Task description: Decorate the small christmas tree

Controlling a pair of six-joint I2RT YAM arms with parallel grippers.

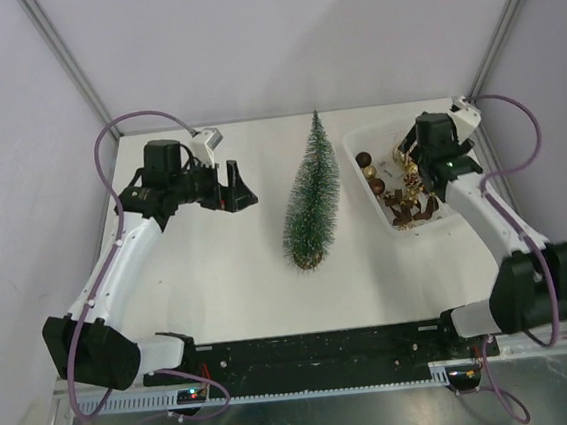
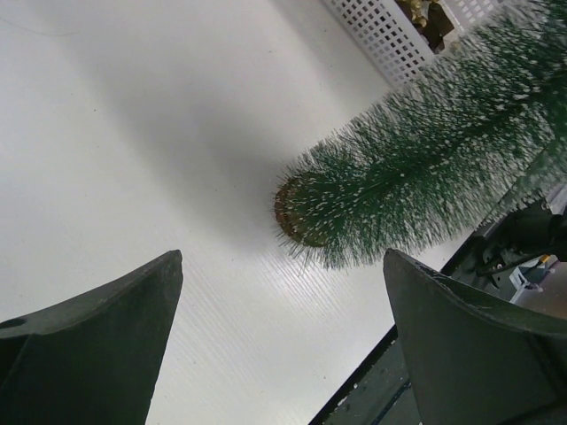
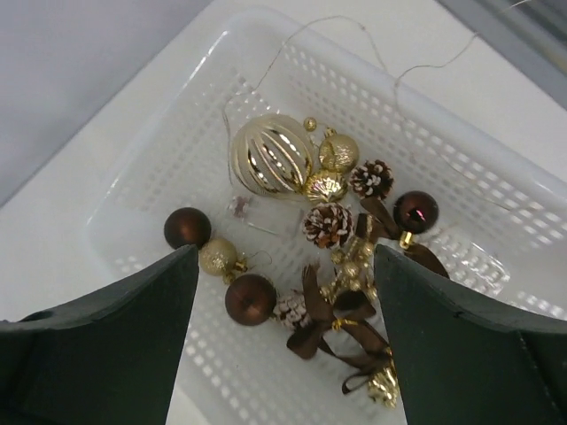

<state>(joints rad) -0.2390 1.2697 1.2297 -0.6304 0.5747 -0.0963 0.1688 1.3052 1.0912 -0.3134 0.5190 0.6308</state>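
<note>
The slim dark green bottle-brush Christmas tree with frosted bristles point(image 1: 312, 195) is in the middle of the white table point(image 1: 220, 279), between the two arms. Its round brown wooden base point(image 2: 288, 212) points toward the near edge and its tip toward the far one. It looks to be lying on its side, though I cannot be sure. No ornament hangs on it yet.

Just right of it is the white perforated plastic basket point(image 3: 133, 177), holding glossy brown balls point(image 3: 249, 298), a ribbed gold ball point(image 3: 270, 153), frosted pine cones point(image 3: 326, 223) and brown ribbon bows point(image 3: 341, 332).

The likeliest trouble is in that heap. The pieces lie touching, with thin wire loops trailing, so closing on one may drag its neighbours up or squeeze a smooth ball out sideways. A light basket could also slide if it is pushed.

The right arm reaches forward, with its wrist bent down over the basket. The right pincer point(image 3: 283, 252) is spread wide above the ornaments and holds nothing. The left arm stretches along the left side. The left pincer point(image 1: 233, 189) is turned toward the tree but well apart from it, fully spread and empty.
</note>
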